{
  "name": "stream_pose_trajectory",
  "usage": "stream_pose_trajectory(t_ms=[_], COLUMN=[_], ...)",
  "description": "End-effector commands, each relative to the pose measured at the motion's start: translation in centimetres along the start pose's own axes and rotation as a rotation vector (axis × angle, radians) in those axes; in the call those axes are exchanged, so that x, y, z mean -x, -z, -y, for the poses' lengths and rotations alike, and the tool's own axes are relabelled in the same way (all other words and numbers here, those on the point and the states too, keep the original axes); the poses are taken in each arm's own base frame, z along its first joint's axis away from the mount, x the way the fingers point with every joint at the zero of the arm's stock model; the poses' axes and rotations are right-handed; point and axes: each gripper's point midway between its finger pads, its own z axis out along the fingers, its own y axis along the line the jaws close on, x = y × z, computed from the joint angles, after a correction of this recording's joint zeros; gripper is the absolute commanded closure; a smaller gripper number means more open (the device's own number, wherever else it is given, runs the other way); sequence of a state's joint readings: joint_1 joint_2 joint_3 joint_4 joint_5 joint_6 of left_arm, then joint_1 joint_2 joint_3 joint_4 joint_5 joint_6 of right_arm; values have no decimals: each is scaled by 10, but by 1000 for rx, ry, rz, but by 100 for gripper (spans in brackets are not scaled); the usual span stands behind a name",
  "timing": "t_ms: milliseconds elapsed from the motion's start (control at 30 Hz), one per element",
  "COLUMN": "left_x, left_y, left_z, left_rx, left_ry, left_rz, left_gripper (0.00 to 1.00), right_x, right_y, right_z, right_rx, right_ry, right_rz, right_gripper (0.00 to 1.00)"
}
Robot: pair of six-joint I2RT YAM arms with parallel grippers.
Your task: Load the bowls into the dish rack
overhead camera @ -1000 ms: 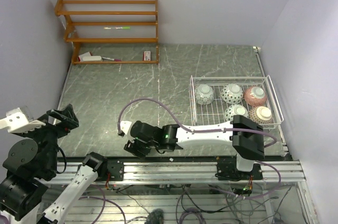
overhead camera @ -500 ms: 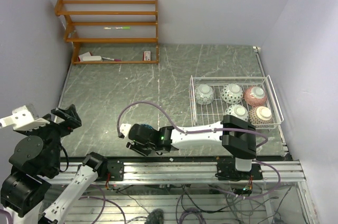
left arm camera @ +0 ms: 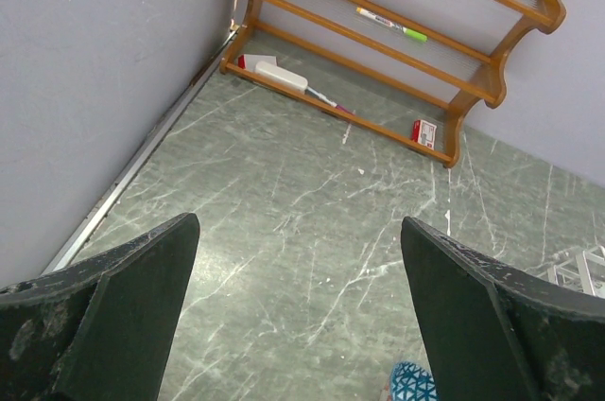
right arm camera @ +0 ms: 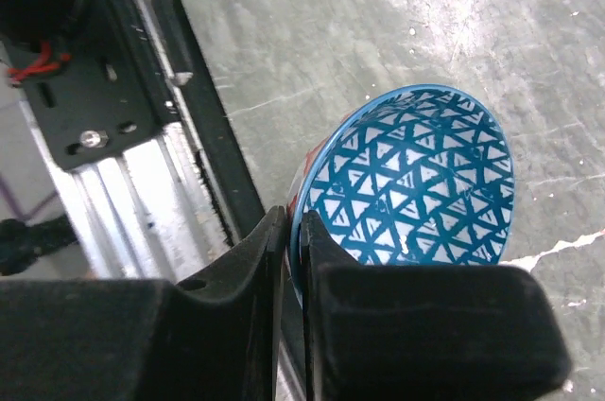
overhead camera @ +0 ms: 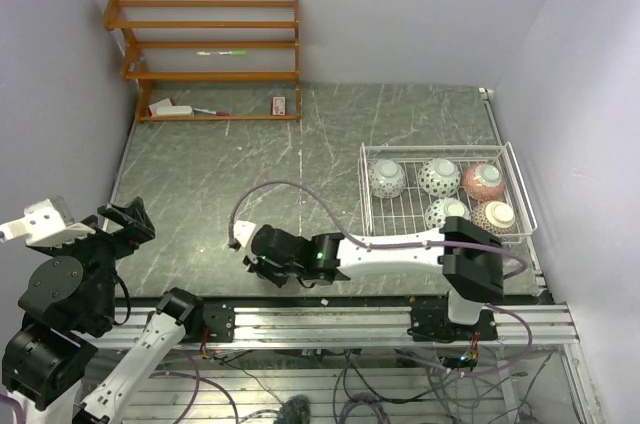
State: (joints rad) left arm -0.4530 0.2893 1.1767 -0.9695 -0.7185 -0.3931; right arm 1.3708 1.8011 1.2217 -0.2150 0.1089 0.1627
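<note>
My right gripper [right arm camera: 295, 231] is shut on the rim of the blue triangle-patterned bowl [right arm camera: 416, 183], one finger inside and one outside, and holds it tilted near the table's front edge. In the top view this gripper [overhead camera: 262, 249] is left of centre and hides the bowl. A corner of the blue bowl [left arm camera: 411, 384] shows in the left wrist view. The white wire dish rack [overhead camera: 395, 216] stands at the right with several bowls upside down in it, among them a black-and-white one [overhead camera: 438, 176] and a pink one [overhead camera: 483, 180]. My left gripper [overhead camera: 125, 219] [left arm camera: 298, 325] is open and empty, raised at the far left.
An orange wooden shelf [overhead camera: 205, 54] with a marker and small items stands against the back wall at the left, and also shows in the left wrist view [left arm camera: 397, 42]. The metal mounting rail [right arm camera: 123, 165] runs along the near edge just beside the held bowl. Walls close both sides.
My right gripper with the blue bowl has shifted a little away from the near edge and to the right. The left arm has shifted slightly, its gripper still open.
</note>
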Motion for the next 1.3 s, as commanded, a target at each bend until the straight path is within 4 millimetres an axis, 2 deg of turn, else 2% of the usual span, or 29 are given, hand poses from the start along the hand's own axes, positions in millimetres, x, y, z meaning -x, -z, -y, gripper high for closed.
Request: stream_pose_trajectory(t_ms=[0,100,233,367,433,467,533,700,833,1000,1100,1267], left_x=[7,8,7,5,5,5,5,4,2,1,2,5], left_y=[-1,-2,-3,-6,-8,-8,-8,-11,-13,-16,-17,-18], left_z=[2,4,8,12,14,15,17,20,24,30,32,34], left_rx=[1,-5,-15,-25,-29,-32,-37,-42,-50,-69,-73,-79], left_ry=[19,22,23,20,18,18,19,8,-1,0,-6,-12], left_rz=[22,22,20,11,8,6,4,1,-11,-16,-15,-12], left_gripper=[1,1,1,1,1,1,1,1,1,1,1,1], right_x=[62,88,113,109,104,98,85,54,31,4,-12,-28], right_y=[43,82,139,187,209,219,235,273,287,280,282,273], right_z=[-1,12,46,86,115,134,160,200,219,229,242,250], right_rx=[116,188,213,130,60,6,-75,-252,-346,-355,-378,-290], right_ry=[-120,-200,-278,-337,-395,-431,-486,-581,-652,-748,-803,-890], right_rz=[240,378,551,659,707,727,751,791,779,742,746,754], right_gripper=[100,100,100,100,100,100,100,100,100,100,100,100])
